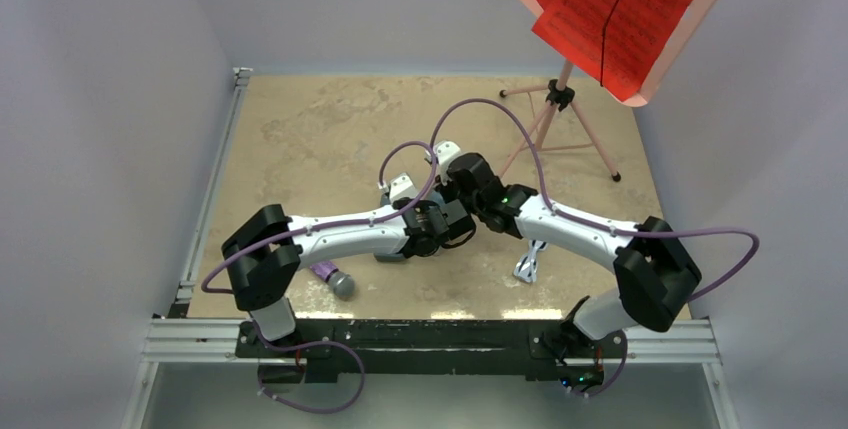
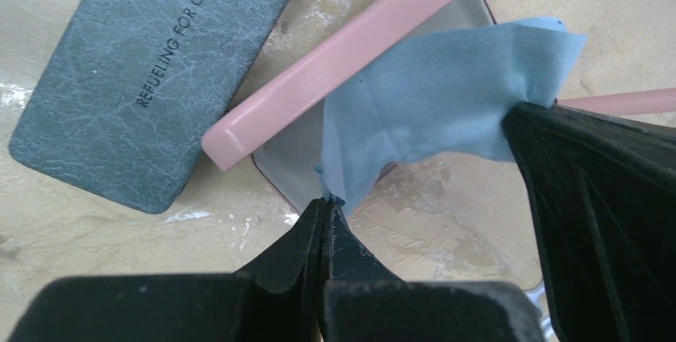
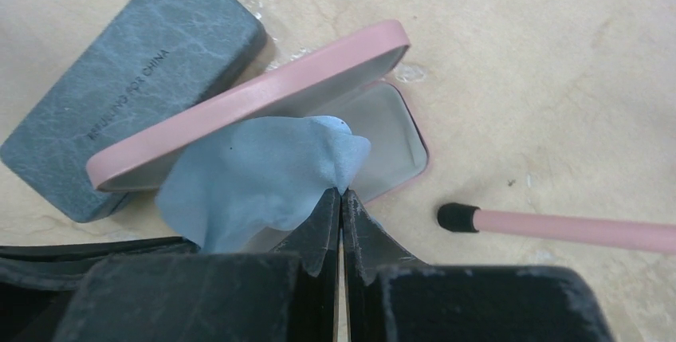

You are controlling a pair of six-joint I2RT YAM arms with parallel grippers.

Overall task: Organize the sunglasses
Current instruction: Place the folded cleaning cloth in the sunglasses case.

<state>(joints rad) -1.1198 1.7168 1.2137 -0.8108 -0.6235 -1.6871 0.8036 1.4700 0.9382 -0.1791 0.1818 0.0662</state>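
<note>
Left jaws and right jaws each pinched the light blue cloth [image 2: 446, 95] over the open pink case [image 3: 239, 111], at the centre of the beige marbled counter [image 1: 300, 119] between pale walls [image 1: 100, 99]. White sunglasses [image 1: 528, 261] lay by the near edge. Left arm [image 1: 340, 234] and right arm [image 1: 580, 229] angled inward.

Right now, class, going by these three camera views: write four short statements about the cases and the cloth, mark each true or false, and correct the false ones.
1. The pink case is open. True.
2. The grey-blue case is open too. False: it lies shut beside the pink one.
3. The jaws of both arms are shut on the light blue cloth. True.
4. The cloth lies flat on the grey-blue case. False: it is held over the open pink case.
</note>
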